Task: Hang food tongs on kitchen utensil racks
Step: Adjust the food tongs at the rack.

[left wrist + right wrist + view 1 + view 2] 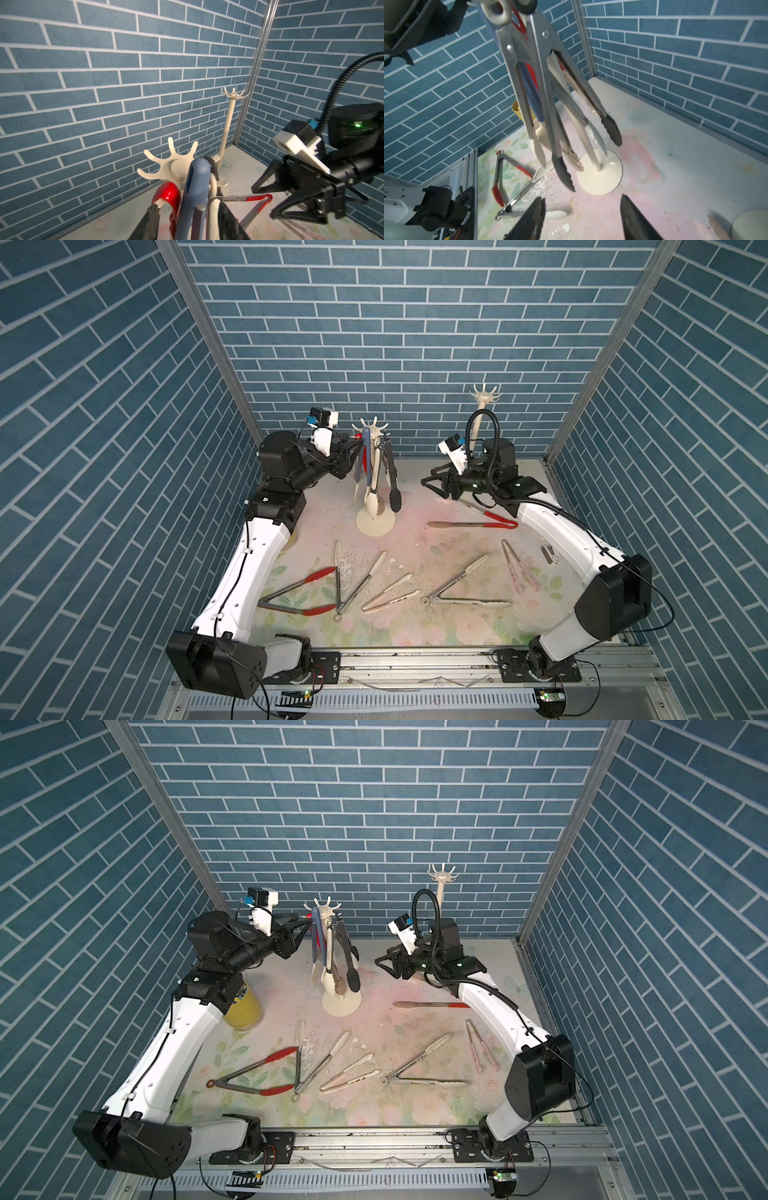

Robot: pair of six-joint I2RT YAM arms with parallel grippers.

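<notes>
The left kitchen utensil rack (375,526) carries several hanging food tongs: blue (367,456), red, cream-tipped and black-tipped (392,481). My left gripper (357,445) is at its crown. In the left wrist view its open fingers (152,220) straddle the blue tongs (195,182), which hang on a hook beside the red tongs (169,193). My right gripper (430,483) hovers open and empty above the table, facing that rack (599,176). The right rack (485,396) stands bare behind the right arm. More tongs lie on the table: red-tipped (299,597), cream-tipped (465,589), pink (519,572).
A yellow cup (245,1011) stands under the left forearm. One pair of red-handled tongs (473,524) lies near the right arm. Beige tongs (390,593) and steel ones (345,580) lie mid-table. Brick-patterned walls close in three sides; a metal rail (415,659) runs along the front.
</notes>
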